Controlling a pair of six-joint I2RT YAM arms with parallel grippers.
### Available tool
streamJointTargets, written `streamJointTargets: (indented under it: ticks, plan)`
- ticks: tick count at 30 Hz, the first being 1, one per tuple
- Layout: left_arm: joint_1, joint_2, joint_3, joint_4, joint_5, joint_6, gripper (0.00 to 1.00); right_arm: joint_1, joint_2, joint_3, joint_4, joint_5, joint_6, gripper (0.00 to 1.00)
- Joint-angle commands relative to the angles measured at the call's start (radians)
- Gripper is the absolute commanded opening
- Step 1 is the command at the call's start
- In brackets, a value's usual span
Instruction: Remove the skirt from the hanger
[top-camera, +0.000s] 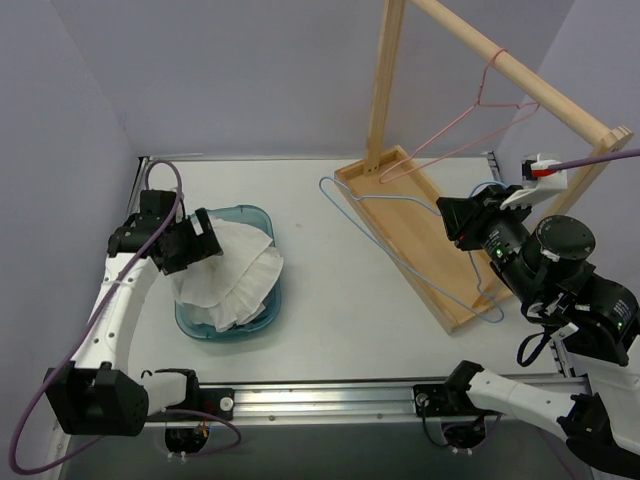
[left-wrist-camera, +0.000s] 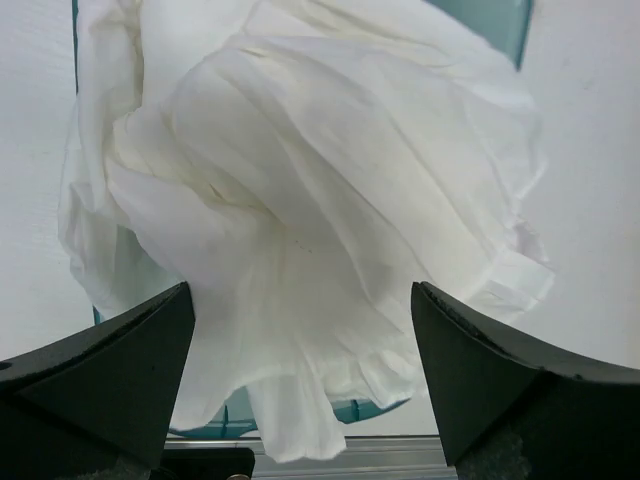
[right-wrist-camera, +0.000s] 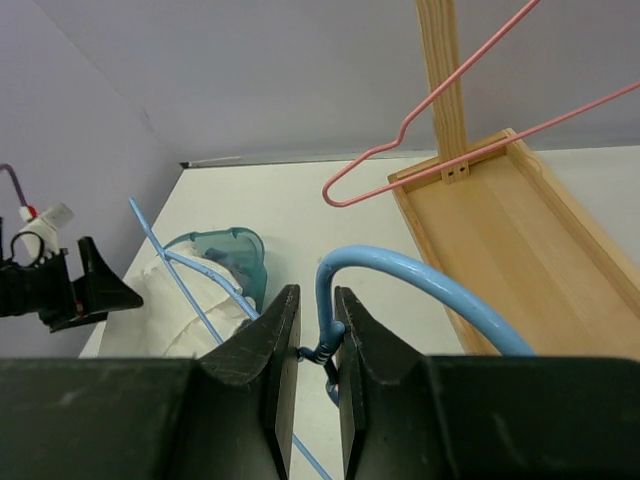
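The skirt (left-wrist-camera: 320, 180) is a big heap of thin white cloth, all crinkly and full of folds. It sits in a see-through teal plastic tub (top-camera: 255, 213) on the white table (top-camera: 330, 320) and spills over the rim. The left gripper (left-wrist-camera: 300, 292) hangs right at the heap with its two black fingers spread wide, holding nothing.

The hanger (right-wrist-camera: 430, 278) is bare, thin light-blue wire with a round hook. It is well apart from the skirt, over by the wooden rack (top-camera: 388, 70). The right gripper (right-wrist-camera: 317, 300) pinches it tight at the twisted neck under the hook. A thin pink wire hanger (right-wrist-camera: 402, 126) hangs on the rack's pole.
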Motion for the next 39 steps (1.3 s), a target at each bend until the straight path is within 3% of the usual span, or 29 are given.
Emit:
streamJointTargets:
  ticks: [1, 11, 14, 16, 20, 25, 32, 39]
  plan:
    - [-0.015, -0.093, 0.084, -0.067, -0.006, -0.031, 0.97, 0.002, 0.011, 0.044, -0.031, -0.036, -0.034, 0.0]
    - [-0.058, -0.177, 0.295, -0.092, 0.013, -0.074, 0.97, 0.002, 0.028, 0.053, -0.124, -0.149, -0.054, 0.0]
    - [-0.071, -0.199, 0.302, 0.053, 0.174, -0.045, 0.97, 0.003, 0.044, 0.062, -0.161, -0.208, -0.075, 0.0]
    - [-0.09, -0.191, 0.299, 0.158, 0.402, -0.02, 0.97, 0.002, 0.054, 0.073, -0.176, -0.261, -0.085, 0.0]
    - [-0.248, -0.167, 0.304, 0.397, 0.65, 0.07, 0.97, 0.003, 0.08, 0.096, -0.23, -0.37, -0.095, 0.0]
    - [-0.359, -0.139, 0.359, 0.396, 0.821, 0.214, 0.95, 0.003, 0.11, 0.137, -0.285, -0.513, -0.1, 0.0]
    - [-0.417, -0.137, 0.322, 0.444, 1.029, 0.218, 0.95, 0.002, 0.138, 0.191, -0.328, -0.548, -0.108, 0.0]
    - [-0.488, -0.122, 0.335, 0.29, 1.04, 0.328, 0.96, 0.002, 0.175, 0.199, -0.288, -0.585, -0.101, 0.0]
